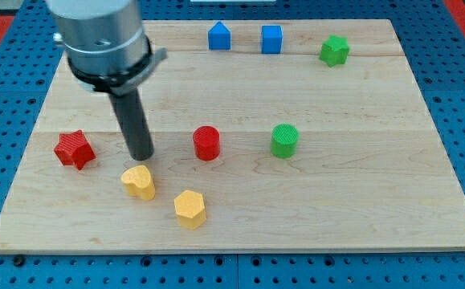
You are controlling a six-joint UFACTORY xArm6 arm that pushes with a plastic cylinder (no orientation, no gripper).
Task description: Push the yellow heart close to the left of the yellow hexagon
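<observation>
Camera view: the rod's tip [141, 157] stands just beyond the yellow heart [139, 182], near the tabletop's [360, 201] left side. No pincer is fitted. Yellow hexagon [189, 209] lies just right and nearer. Red star [75, 149] sits left, red cylinder [206, 143] right.

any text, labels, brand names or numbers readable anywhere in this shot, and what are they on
None: no readable text anywhere in this view.
The wooden board, the yellow heart, the yellow hexagon and the other blocks are all unmarked.
The arm's grey housing above my tip shows no label or brand.
</observation>
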